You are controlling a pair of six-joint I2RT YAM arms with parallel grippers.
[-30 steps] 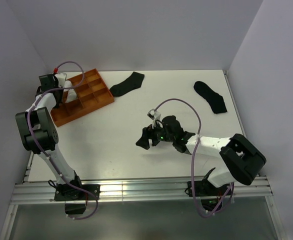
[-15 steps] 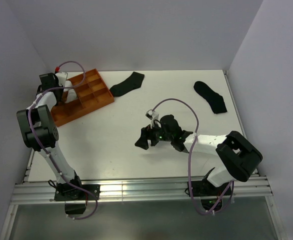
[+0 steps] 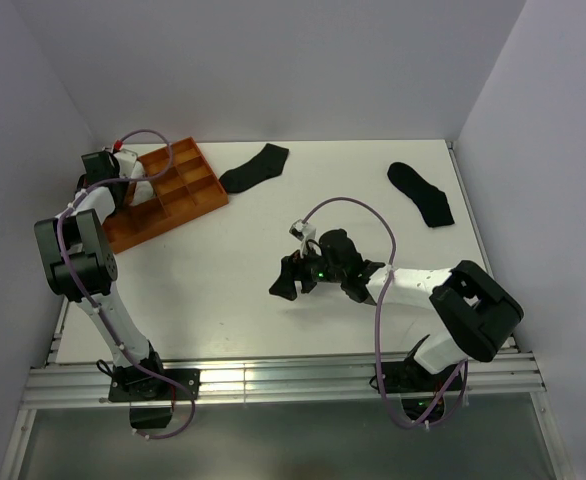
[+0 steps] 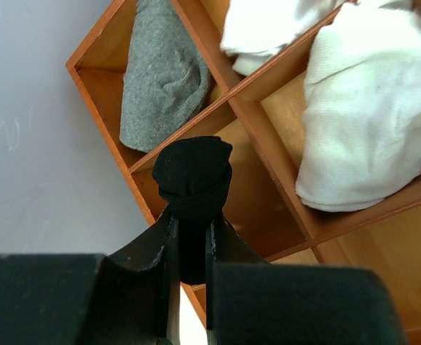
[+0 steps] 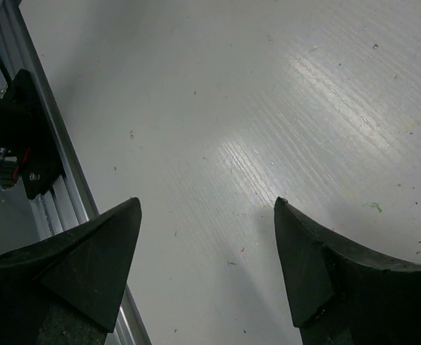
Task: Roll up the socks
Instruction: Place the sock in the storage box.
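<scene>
Right arm (image 3: 413, 285) edged left, jaws spread — left jaws pinch a black knit sock roll (image 4: 192, 172) (over orange tray (image 4: 250, 108)).

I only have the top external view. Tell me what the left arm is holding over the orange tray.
Observer: In the left wrist view, the left fingers are shut on a rolled black sock.
Operator: Report what's under it.
Observer: A tray compartment showing bare wood, beside the one holding a grey sock.
Operator: Check the right fingers.
Observer: In the right wrist view, the right fingers are open with nothing between them, only table below.
</scene>
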